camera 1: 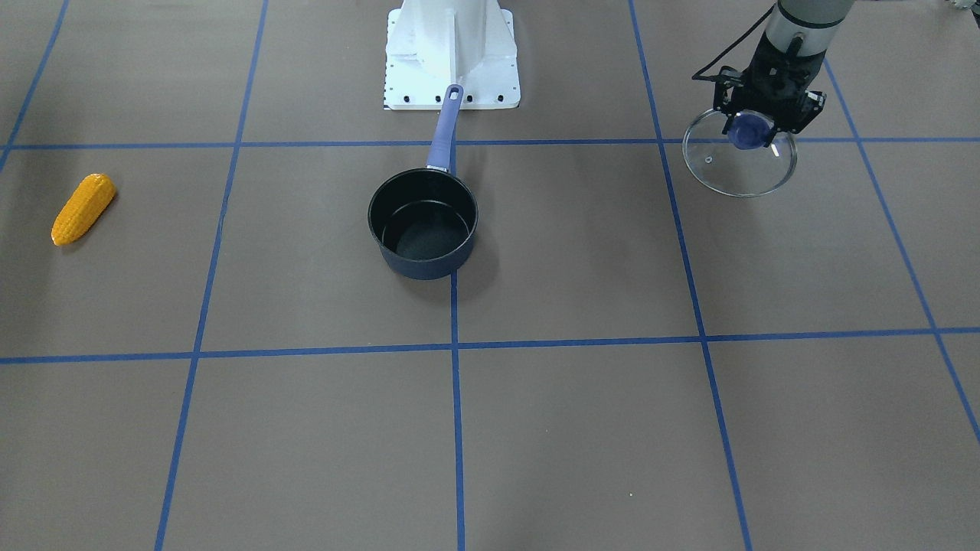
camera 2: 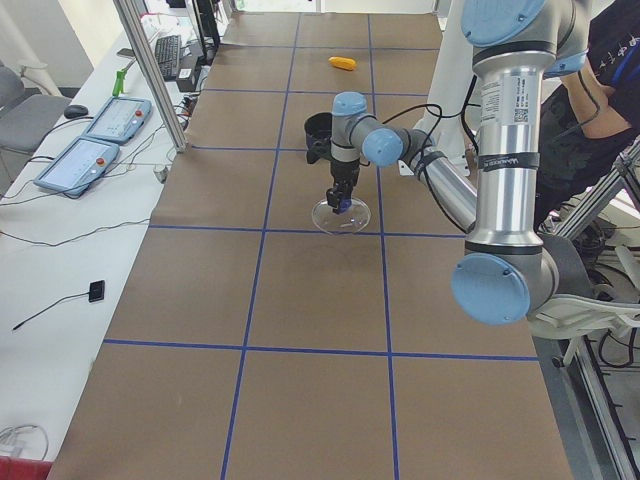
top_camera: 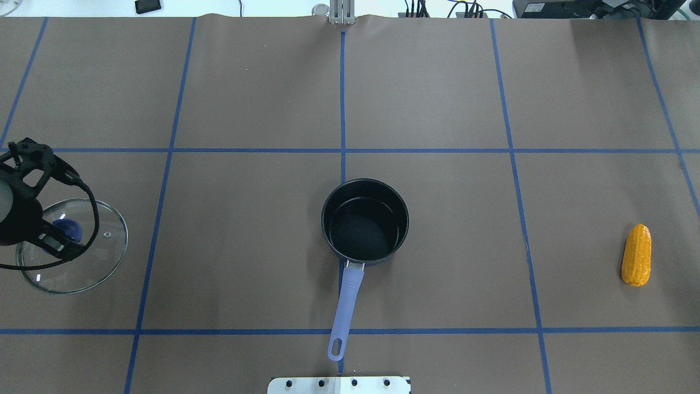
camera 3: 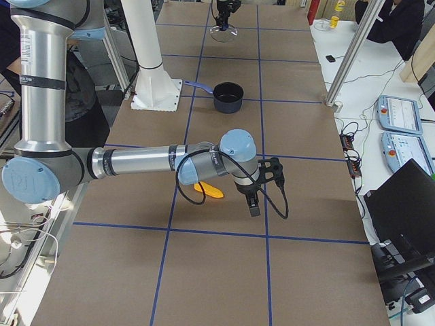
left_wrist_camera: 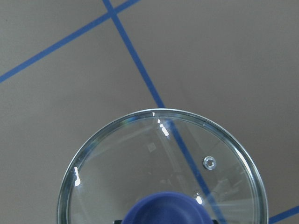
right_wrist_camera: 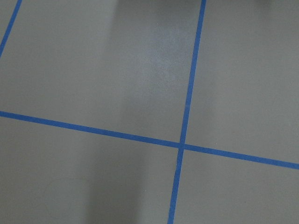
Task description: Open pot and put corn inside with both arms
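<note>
The dark blue pot [camera 1: 423, 223] stands open and empty at the table's middle [top_camera: 365, 221], its purple handle [top_camera: 346, 298] towards the robot base. My left gripper [camera 1: 754, 130] is shut on the blue knob of the glass lid [camera 1: 720, 164], which hangs well above the table far to the pot's side [top_camera: 104, 257]; the left wrist view shows the lid [left_wrist_camera: 140, 154] and knob [left_wrist_camera: 168, 207]. The orange-yellow corn [camera 1: 83, 209] lies on the table at the opposite end [top_camera: 636, 255]. My right gripper [camera 3: 253, 204] hovers beside the corn [camera 3: 211, 191]; I cannot tell if it is open.
The white base plate [camera 1: 452, 53] stands behind the pot's handle. Blue tape lines grid the brown table. Control tablets [camera 2: 100, 120] lie on a side bench, and a person [camera 2: 610, 60] stands by the robot.
</note>
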You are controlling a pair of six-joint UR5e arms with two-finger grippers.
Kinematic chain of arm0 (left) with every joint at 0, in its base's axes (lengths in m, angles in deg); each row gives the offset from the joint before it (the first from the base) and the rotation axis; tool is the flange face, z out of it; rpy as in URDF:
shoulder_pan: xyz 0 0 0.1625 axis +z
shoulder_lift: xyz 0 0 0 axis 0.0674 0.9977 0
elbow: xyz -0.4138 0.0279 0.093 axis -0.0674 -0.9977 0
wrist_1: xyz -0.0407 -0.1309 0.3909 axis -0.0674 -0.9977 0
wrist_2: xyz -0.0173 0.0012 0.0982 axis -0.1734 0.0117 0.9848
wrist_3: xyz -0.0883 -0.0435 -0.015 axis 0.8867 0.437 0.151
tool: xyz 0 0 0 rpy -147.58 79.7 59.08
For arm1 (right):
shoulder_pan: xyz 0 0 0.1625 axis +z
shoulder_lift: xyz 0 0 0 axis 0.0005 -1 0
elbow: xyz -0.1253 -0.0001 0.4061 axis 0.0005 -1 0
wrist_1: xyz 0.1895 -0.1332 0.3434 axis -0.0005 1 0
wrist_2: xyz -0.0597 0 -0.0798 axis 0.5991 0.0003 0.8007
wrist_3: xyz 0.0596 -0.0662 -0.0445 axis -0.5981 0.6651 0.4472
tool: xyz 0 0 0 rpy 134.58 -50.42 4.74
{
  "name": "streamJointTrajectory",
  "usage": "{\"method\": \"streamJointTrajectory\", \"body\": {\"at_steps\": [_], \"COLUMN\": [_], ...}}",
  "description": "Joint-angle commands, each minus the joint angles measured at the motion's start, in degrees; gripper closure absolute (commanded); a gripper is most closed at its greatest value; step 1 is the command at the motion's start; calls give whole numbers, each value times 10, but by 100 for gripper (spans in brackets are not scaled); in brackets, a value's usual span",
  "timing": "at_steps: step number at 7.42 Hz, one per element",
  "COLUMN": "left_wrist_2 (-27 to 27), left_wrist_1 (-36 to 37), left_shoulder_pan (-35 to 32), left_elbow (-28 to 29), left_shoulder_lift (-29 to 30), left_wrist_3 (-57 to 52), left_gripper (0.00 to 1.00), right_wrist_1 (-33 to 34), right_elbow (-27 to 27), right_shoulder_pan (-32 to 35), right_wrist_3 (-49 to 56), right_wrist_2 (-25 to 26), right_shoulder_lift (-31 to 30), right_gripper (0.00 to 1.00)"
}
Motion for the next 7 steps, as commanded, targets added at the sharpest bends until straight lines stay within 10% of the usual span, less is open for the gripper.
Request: {"method": "streamJointTrajectory", "body": {"at_steps": [1,6,7], "left_wrist_2": [-2,-35,-36], "left_wrist_1": [-70,-285,-285], "left_shoulder_pan": [-23,-45,-44], "left_elbow": [50,223,233], "left_shoulder_lift": [-31,-31,-25], "left_wrist_3": [-78,-107,-107], "left_gripper": [100,100,80], "right_wrist_1": [0,0,0], "right_elbow": [0,0,0], "right_shoulder_pan": [0,0,-1], "right_wrist_3": [0,0,0], "right_wrist_2": [0,0,0], "right_shoulder_lift": [0,0,0], "right_gripper": [0,0,0]}}
